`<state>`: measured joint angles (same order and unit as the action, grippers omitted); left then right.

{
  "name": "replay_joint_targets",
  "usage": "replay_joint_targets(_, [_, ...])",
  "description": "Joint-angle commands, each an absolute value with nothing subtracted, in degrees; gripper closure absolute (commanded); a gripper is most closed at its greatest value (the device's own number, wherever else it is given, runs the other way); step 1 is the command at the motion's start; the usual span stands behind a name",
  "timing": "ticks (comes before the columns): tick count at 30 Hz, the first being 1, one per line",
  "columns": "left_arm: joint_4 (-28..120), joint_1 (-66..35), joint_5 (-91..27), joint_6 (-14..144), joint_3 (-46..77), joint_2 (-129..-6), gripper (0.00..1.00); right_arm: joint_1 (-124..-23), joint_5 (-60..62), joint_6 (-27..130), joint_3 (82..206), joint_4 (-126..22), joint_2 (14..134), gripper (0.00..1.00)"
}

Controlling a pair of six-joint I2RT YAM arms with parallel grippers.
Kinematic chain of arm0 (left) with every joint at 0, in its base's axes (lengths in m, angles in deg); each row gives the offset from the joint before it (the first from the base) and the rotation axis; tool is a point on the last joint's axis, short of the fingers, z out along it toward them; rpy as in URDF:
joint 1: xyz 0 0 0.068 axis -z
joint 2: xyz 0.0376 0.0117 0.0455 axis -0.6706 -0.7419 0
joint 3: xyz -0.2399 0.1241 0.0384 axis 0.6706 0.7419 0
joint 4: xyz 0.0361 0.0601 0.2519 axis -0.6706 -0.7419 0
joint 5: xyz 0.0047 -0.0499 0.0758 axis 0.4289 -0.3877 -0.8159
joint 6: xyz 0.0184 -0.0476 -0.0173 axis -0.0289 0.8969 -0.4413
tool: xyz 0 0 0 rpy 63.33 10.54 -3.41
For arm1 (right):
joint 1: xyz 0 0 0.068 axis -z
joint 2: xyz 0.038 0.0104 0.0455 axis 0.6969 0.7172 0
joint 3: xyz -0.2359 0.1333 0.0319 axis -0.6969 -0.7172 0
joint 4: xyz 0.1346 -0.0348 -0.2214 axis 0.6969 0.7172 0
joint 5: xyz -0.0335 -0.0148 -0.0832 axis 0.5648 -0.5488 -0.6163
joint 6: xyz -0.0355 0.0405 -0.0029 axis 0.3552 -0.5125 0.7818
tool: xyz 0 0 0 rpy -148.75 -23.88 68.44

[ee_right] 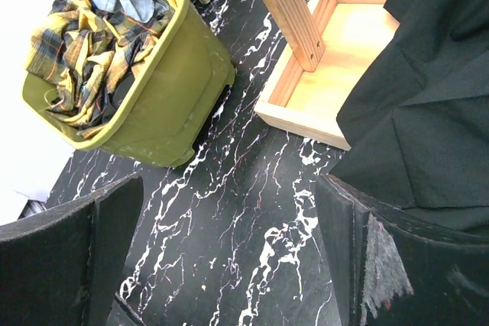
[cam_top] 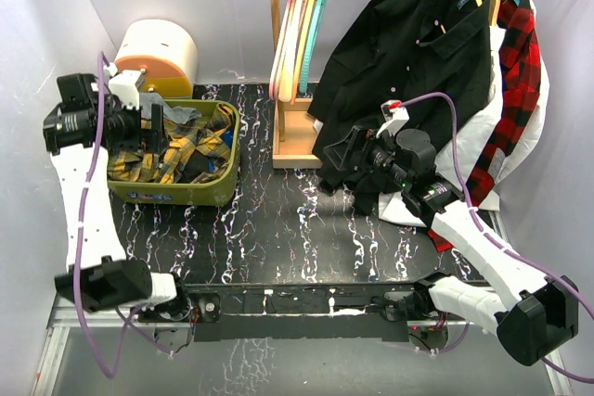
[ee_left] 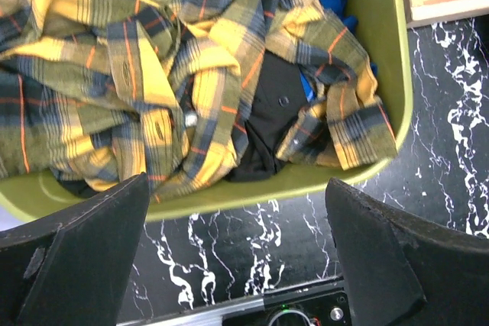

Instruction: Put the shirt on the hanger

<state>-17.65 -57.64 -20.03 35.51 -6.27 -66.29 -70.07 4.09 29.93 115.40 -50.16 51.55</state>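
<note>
Marble table (cam_top: 306, 229): shirt (cam_top: 186, 150) crumpled in olive bin (cam_top: 176, 194).

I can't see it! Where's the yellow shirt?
Top view: the shirt lies crumpled in the green bin, left side, beside the wooden rack.

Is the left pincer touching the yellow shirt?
Apart. Left wrist view: the open left pincer hangs above the bin, fingertips clear of the shirt lying inside.

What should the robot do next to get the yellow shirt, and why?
Probably lower the left gripper and pinch a fold of the shirt. Its jaws stand open and empty above the shirt, which lies crumpled in the green bin, while the hanger hangs on the rack.
</note>
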Motion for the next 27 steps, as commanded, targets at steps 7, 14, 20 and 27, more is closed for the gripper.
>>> replay_joint_targets(7, [-12.3, -53.7, -26.1, 33.7, -14.3, -85.3, 0.1, -70.3, 4.2, 31.3, 117.9, -53.3, 49.6, 0.02])
replay_joint_targets(14, [-4.2, -43.9, -42.6, 32.0, -8.9, -90.9, 0.2, -70.3, 4.1, 31.9, 117.7, -53.0, 49.5, 0.02])
replay_joint_targets(20, [-0.6, -43.2, -48.9, 32.4, -5.4, -92.9, 0.28, -70.3, 3.5, 32.6, 117.4, -53.1, 50.1, 0.02])
replay_joint_targets(27, [-0.6, -43.2, -45.8, 31.5, -1.9, -91.1, 0.53, -70.3, 5.3, 32.1, 117.2, -54.2, 51.4, 0.02])
